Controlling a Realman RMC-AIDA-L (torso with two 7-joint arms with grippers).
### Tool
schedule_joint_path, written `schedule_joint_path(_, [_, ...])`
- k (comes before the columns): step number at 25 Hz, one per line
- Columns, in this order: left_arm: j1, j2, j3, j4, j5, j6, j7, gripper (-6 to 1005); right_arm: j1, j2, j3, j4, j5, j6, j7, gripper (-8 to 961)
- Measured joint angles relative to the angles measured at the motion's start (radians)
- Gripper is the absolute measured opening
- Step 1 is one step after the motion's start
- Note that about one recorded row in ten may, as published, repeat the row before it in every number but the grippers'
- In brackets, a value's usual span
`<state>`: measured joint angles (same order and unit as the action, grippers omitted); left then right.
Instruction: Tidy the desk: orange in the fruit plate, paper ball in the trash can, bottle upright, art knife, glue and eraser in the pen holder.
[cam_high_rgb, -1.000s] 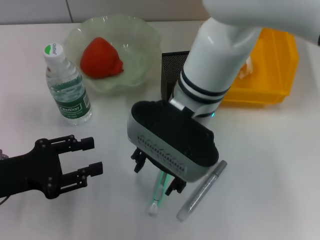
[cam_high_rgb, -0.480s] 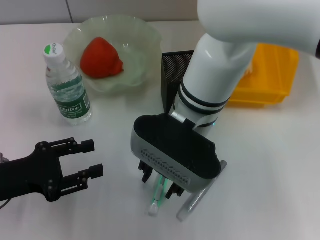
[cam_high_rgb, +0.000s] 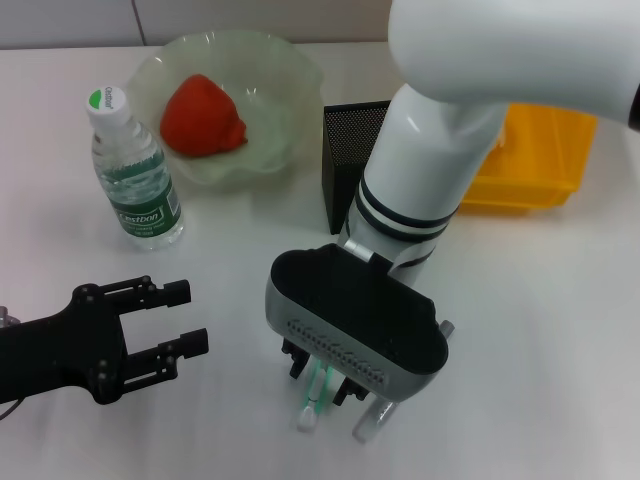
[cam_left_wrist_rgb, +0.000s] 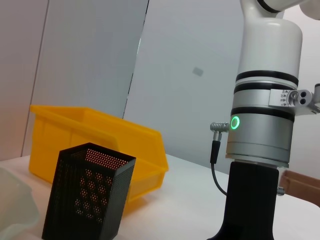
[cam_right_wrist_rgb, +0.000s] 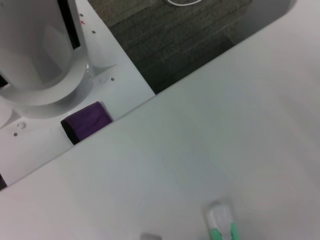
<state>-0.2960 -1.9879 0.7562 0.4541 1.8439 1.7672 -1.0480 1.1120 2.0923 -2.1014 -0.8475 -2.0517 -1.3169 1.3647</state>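
White desk surface (cam_high_rgb: 560, 330) held one green-and-white glue stick (cam_high_rgb: 312, 398), lying flat under the right gripper (cam_high_rgb: 322, 378), whose fingers straddled it; they were partly open. One grey art knife (cam_high_rgb: 372, 420) lay just beside it. One pen holder (cam_high_rgb: 350, 160) stood behind. The left gripper (cam_high_rgb: 172, 320) hovered, fingers apart.

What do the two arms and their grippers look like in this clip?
The right arm is a glossy white tube with black bands near the wrist, a lit green ring light and a thin black cable. Its right gripper has a black body with a grey ribbed rim. The left gripper is matte black with slim, bolted fingers.
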Motion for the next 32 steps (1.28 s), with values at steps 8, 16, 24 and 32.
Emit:
schedule_joint_path(8, [0.0, -0.002, 0.0, 0.0, 0.001, 0.0, 0.0, 604, 0.001, 0.0, -0.017, -0.001, 0.012, 0.024, -0.028, 482])
schedule_joint_path(16, [0.001, -0.002, 0.0, 0.0, 0.001, 0.0, 0.002, 604, 0.008, 0.0, -0.034, 0.005, 0.028, 0.031, -0.053, 457])
schedule_joint_path(24, [0.001, -0.002, 0.0, 0.0, 0.001, -0.001, 0.004, 604, 0.009, 0.0, -0.047, 0.007, 0.035, 0.039, -0.065, 431])
schedule_joint_path(32, [0.0, -0.003, 0.0, 0.0, 0.001, -0.008, 0.001, 603, 0.007, 0.0, -0.063, 0.004, 0.039, 0.039, -0.072, 358])
